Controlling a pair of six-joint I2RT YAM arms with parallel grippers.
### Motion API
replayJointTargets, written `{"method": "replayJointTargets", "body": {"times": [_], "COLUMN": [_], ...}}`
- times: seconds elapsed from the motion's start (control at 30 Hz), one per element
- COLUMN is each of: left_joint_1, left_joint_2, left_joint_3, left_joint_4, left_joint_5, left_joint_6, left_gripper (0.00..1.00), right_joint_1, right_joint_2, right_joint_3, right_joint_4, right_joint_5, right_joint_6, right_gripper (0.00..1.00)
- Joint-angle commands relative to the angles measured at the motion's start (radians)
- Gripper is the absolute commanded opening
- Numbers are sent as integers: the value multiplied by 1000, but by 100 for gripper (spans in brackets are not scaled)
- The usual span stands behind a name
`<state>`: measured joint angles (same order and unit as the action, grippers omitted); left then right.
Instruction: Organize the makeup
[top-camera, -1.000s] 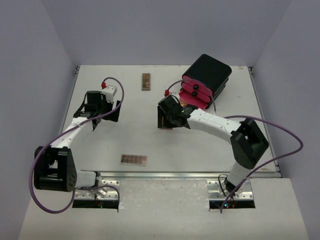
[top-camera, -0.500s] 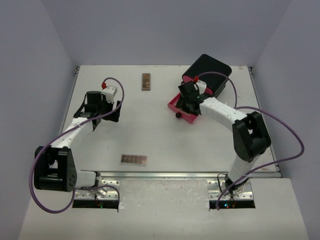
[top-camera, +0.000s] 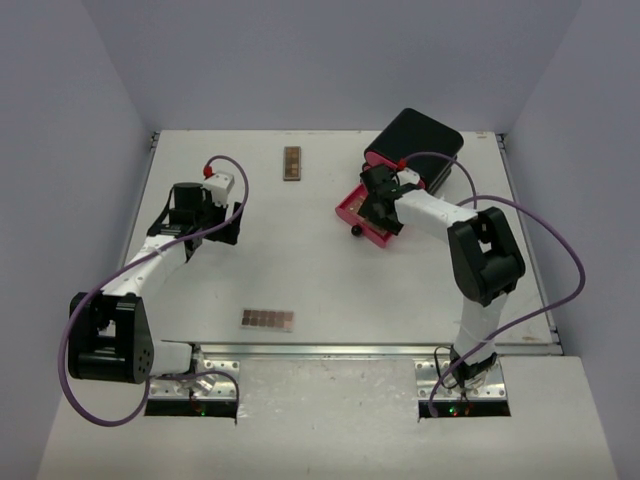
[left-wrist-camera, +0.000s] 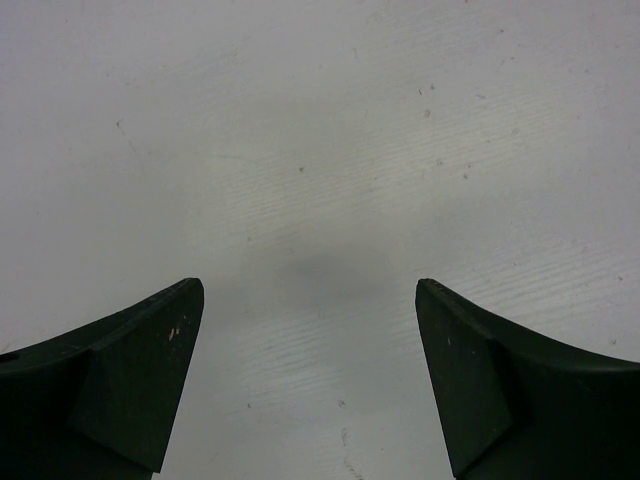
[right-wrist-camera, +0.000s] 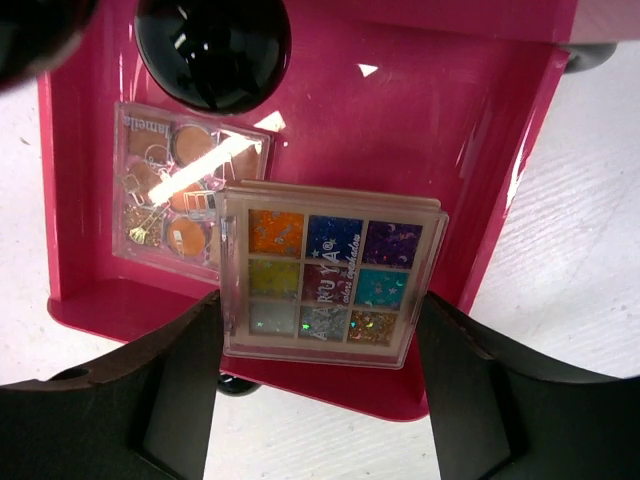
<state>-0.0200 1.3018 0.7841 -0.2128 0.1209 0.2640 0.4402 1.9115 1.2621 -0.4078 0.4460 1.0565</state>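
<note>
Right gripper (right-wrist-camera: 318, 322) clamps square multicoloured eyeshadow palette (right-wrist-camera: 330, 275) over pink drawer (right-wrist-camera: 480, 120)
Square brown palette (right-wrist-camera: 212, 45) stowed beyond its fingers; wide brown palette (top-camera: 268, 319), narrow brown palette (top-camera: 291, 163) unstowed; left gripper (left-wrist-camera: 310, 300) apart, empty

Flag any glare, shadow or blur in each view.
Right wrist: a white glare streak crosses the brown palette and highlights dot the round black drawer knob; the multicoloured palette is sharp. Left wrist: soft shadow on the table, fingers underexposed. Top external: even light.
</note>
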Motion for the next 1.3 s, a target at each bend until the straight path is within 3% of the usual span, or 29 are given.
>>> {"method": "replayJointTargets", "body": {"times": [0.0,0.27,0.57,0.87,1.17,1.27], "left_joint_1": [6,6,6,6,6,6], "left_joint_2": [-3,-3,-1,-37,-88,-119], "left_joint_3": [4,6,9,106,255,316], "left_joint_4": [41,36,30,-85,-275,-360], "left_joint_5": [20,25,39,211,119,120], "left_joint_6": [1,1,17,170,158,145], "left_gripper": [85,85,85,84,84,84], "right_joint_1": [-17,-32,-32,-17,-12,-5], "right_joint_2": [21,32,37,-64,-174,-265], "right_joint_3": [43,59,117,113,104,95], "right_joint_4": [-19,-23,-19,115,167,132], "right_joint_5": [37,34,-26,-238,-592,-636], "right_joint_6": [61,99,4,-209,-263,-289], "right_gripper": [72,89,89,90,88,88]}}
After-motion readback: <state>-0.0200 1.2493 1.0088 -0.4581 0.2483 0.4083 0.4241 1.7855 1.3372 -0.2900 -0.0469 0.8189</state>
